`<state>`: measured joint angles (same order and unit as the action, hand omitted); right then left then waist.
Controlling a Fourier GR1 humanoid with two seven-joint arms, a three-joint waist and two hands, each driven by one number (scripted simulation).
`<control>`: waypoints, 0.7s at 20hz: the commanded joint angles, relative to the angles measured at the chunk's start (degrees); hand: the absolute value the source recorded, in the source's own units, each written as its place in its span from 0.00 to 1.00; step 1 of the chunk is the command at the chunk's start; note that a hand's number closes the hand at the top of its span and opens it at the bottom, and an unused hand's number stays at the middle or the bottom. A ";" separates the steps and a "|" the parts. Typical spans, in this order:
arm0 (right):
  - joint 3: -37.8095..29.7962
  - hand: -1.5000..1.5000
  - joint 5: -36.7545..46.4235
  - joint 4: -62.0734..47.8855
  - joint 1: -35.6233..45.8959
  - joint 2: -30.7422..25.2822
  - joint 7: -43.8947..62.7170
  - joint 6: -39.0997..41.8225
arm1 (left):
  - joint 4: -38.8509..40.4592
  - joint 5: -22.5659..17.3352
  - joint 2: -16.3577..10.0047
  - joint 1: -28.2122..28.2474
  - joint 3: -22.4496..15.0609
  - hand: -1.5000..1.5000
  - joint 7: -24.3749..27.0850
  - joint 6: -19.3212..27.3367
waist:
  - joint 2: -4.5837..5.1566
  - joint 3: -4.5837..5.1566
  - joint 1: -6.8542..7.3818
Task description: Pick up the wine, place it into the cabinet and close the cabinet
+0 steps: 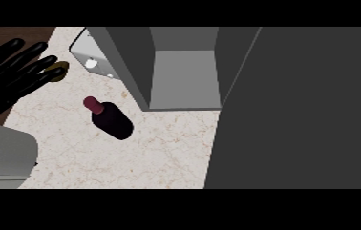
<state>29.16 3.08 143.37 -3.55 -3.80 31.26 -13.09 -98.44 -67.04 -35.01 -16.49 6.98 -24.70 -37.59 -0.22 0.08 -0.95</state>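
Wine bottle [111, 120] sits on the pale marbled counter [141, 162], just left of & in front of the cabinet [130, 57], close to its front-left corner but not touching. It has a dark body w/ a red-capped neck, the neck end pointing away from the cabinet. From this steep angle can't tell if it's upright or on its side. Cabinet is open: light grey interior shows btwn dark side walls. Its door [289, 109] is swung wide, a big dark panel to the right of the opening. Left hand [25, 67] rests well left of the cabinet at the view's edge, fingers straight & spread, holding nothing, clear of the bottle. Small brownish thing [60, 67] is just by its fingers; can't ID it. Grey object [14, 157] shows farther out from the cabinet than the bottle, at the lower-left edge. Shiny metal object [90, 57] sits against the cabinet's left wall, partly hidden behind it; can't ID that either.
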 commanded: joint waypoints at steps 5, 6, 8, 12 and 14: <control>1.25 0.00 8.18 6.53 2.17 -2.72 3.83 -2.56 | 4.69 8.20 5.57 -1.06 -2.34 0.00 1.72 -2.47 | 0.07 -0.02 0.04; 3.45 0.00 9.90 8.43 3.76 -2.14 7.19 -4.07 | 8.68 11.11 6.42 -2.99 -1.55 0.00 3.50 -4.31 | 0.09 0.05 -0.47; 3.52 0.00 10.11 8.41 3.50 -3.23 7.76 -4.31 | 6.33 11.66 7.34 -2.10 -1.79 0.00 3.49 -3.57 | -0.01 0.00 0.06; 4.01 0.00 11.95 8.79 7.38 -3.54 11.76 -7.12 | 8.79 15.57 8.79 0.12 -1.01 0.00 5.61 -5.93 | -0.08 0.08 0.05; 3.19 0.00 9.44 9.03 5.13 -5.24 7.89 -6.53 | 13.99 21.14 10.49 -1.46 -0.02 0.00 9.29 -9.77 | 0.10 0.04 -0.58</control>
<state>31.86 5.08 143.53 2.95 -6.96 36.40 -19.26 -88.78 -51.30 -26.42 -17.50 5.96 -18.69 -44.01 -0.23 0.13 -1.30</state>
